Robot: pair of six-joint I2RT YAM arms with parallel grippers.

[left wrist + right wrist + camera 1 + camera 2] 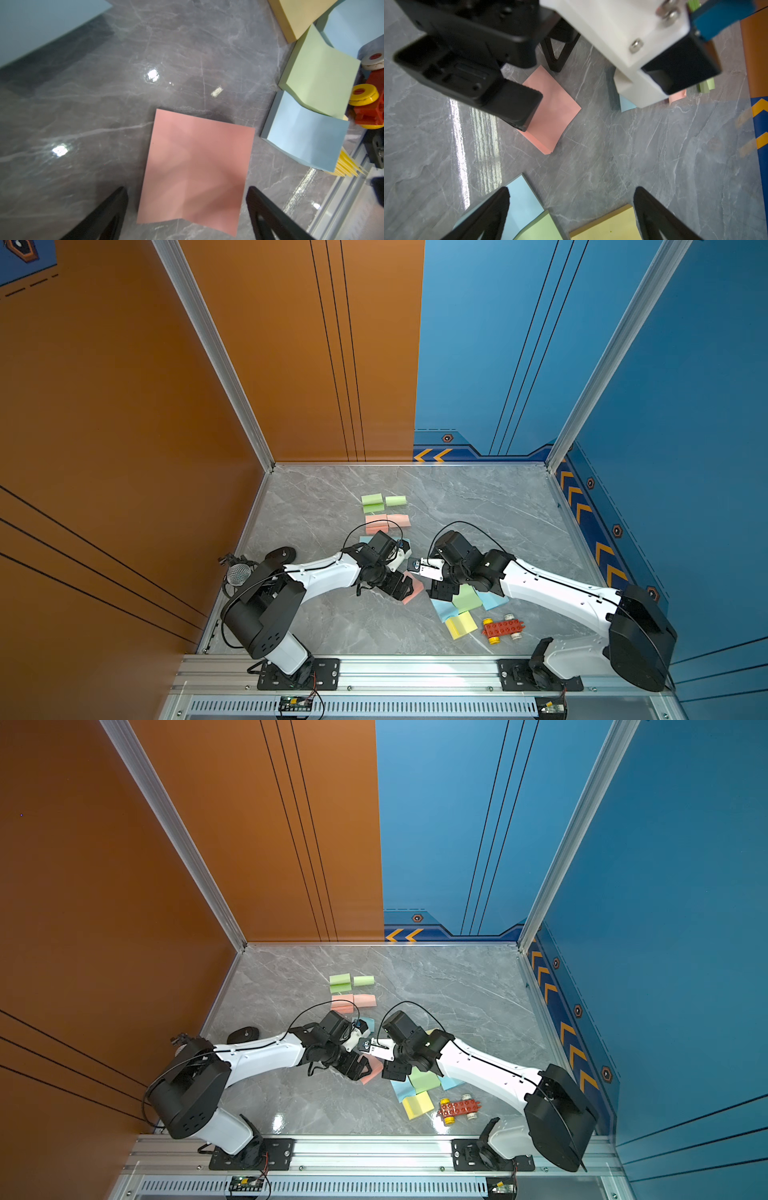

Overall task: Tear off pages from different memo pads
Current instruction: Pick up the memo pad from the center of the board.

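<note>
A pink memo pad point(195, 172) with a creased top sheet lies flat on the marble table, seen too in a top view point(413, 593). My left gripper point(186, 189) hovers over it, open, one jaw on each side and neither touching it. My right gripper point(571, 193) is open over bare table beside a cluster of blue point(522, 199), green point(539, 228) and yellow point(610, 224) memo pads, holding nothing. In both top views the two grippers point(409, 587) point(392, 1071) sit close together mid-table. Curled green point(395, 500) and pink point(399, 519) pages lie further back.
Green point(372, 502) and pink point(376, 524) pads lie at the back centre. A red toy brick car point(503, 628) stands at the front right by a yellow pad point(460, 624). A microphone point(239, 574) sits at the left edge. Walls close in the table on three sides.
</note>
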